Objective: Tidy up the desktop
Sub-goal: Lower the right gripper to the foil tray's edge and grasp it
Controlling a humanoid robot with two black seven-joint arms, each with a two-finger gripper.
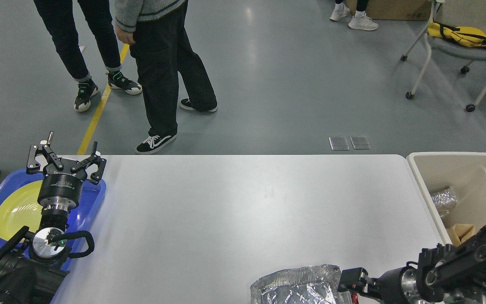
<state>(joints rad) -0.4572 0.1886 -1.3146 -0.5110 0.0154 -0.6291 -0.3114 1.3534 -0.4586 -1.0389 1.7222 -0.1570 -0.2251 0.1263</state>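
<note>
The white desktop fills the middle of the head view. A crumpled foil container lies at its near edge. My right gripper reaches in from the lower right, its dark tip right beside the foil's right side; its fingers cannot be told apart. A sliver of a red can shows just below that tip. My left gripper is open and empty, held level over the far end of the blue tray.
A yellow plate lies in the blue tray at the left. A beige bin at the right edge holds crumpled plastic and brown paper. Two people stand beyond the far edge. A wheeled chair is at the back right.
</note>
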